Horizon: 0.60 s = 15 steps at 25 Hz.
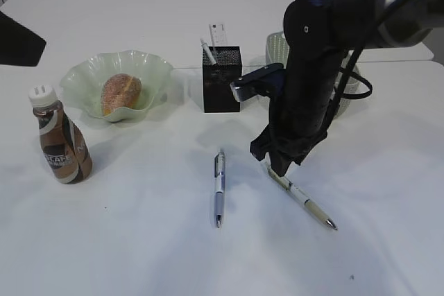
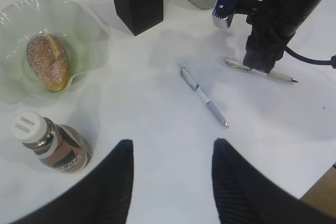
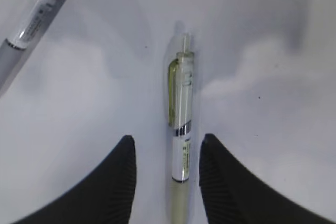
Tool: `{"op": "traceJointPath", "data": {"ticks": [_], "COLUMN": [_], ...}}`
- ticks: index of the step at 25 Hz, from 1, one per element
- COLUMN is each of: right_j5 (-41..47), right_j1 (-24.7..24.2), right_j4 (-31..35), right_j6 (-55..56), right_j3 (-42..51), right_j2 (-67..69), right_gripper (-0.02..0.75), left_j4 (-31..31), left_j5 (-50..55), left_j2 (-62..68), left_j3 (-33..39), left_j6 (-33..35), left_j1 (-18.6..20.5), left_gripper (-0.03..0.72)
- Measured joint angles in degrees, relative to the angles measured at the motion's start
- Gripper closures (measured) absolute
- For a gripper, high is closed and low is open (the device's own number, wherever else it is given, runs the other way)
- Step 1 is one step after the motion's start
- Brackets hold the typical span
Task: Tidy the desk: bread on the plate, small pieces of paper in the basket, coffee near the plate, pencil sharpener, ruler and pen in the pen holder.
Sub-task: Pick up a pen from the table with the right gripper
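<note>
R fingers (image 3: 128, 182) half open, astride yellow-clip pen (image 3: 180, 140) on worktop (image 1: 139, 240), nothing gripped. L idle, empty. Next I close, lift to pen holder (image 1: 222, 77).

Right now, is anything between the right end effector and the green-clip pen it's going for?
Nothing visible. The right end effector is open, one finger on each side of the green-clip pen, which lies flat on the desk.

White desk (image 1: 139, 254) with plate (image 1: 156, 74), coffee (image 1: 62, 145), pen holder (image 1: 222, 81), basket (image 1: 279, 48), two pens (image 1: 219, 186)
</note>
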Motion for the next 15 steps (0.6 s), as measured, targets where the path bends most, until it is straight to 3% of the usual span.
{"op": "traceJointPath", "data": {"ticks": [15], "right_j5": [-1.99], "right_j1": [0.00], "right_j4": [0.00], "right_j6": [-0.13], "right_j3": [-5.25], "right_j2": [5.65], "right_gripper": [0.404], "left_j4": [0.00], "left_j5": [0.00], "left_j2": [0.00], "left_j3": [0.00], "left_j6": [0.00], "left_j1": [0.00], "left_gripper": [0.348]}}
